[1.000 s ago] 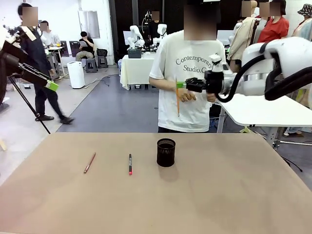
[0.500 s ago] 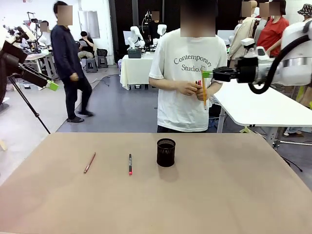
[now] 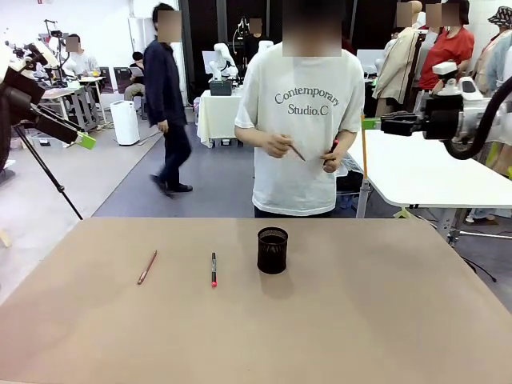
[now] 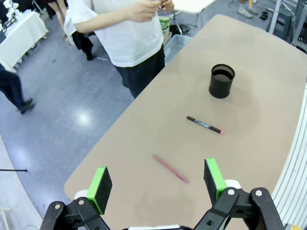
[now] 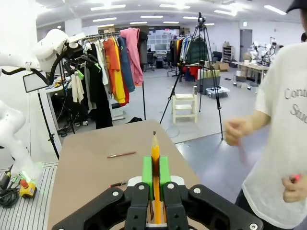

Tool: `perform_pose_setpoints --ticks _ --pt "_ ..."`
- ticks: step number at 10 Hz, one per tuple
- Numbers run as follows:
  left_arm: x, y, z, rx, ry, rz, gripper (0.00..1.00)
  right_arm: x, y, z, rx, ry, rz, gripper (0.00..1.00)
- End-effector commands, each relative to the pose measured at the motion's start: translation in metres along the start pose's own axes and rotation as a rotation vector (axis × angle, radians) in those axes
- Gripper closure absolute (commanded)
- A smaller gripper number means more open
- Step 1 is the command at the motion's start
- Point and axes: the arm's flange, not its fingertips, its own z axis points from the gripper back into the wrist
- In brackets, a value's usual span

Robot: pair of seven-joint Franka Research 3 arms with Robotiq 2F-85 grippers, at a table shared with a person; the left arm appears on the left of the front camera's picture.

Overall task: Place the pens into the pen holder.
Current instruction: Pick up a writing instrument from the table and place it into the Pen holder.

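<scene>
The black mesh pen holder (image 3: 272, 250) stands upright mid-table. To its left lie a black pen with a red end (image 3: 214, 270) and a reddish pencil (image 3: 147, 266). High at the right, beyond the table's far edge, my right gripper (image 3: 370, 123) is shut on an orange pencil (image 3: 364, 152) that hangs down from it. The right wrist view shows that pencil (image 5: 155, 158) clamped between the green pads. The person across the table holds thin pens in both hands (image 3: 282, 146). My left gripper (image 4: 157, 182) hovers open above the reddish pencil (image 4: 170, 168), with the black pen (image 4: 204, 125) and holder (image 4: 221, 80) farther on.
The person stands at the far edge, just behind the holder. A white table (image 3: 416, 172) sits under my right arm. A tripod (image 3: 48, 180) stands at far left, and a passer-by (image 3: 168, 104) walks behind. The brown tabletop (image 3: 360, 320) is bare on the near and right sides.
My right gripper has carried the orange pencil to the right, away from the person's hands. The person's hands have drawn apart. The left arm has not moved.
</scene>
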Motion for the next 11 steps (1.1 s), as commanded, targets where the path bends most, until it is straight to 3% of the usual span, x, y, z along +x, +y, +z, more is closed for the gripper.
perform_pose_setpoints --ticks 1,4,11 --pt "0.000 0.002 0.001 -0.012 -0.020 -0.012 0.00 0.002 0.012 0.020 0.014 -0.009 -0.047 1.00" --pt "0.000 0.002 0.001 -0.012 -0.020 -0.012 0.00 -0.002 0.010 0.041 -0.014 -0.025 -0.070 1.00" --pt "0.000 0.002 0.001 -0.012 -0.020 -0.012 0.00 -0.005 0.003 0.044 -0.018 -0.029 -0.055 1.00"
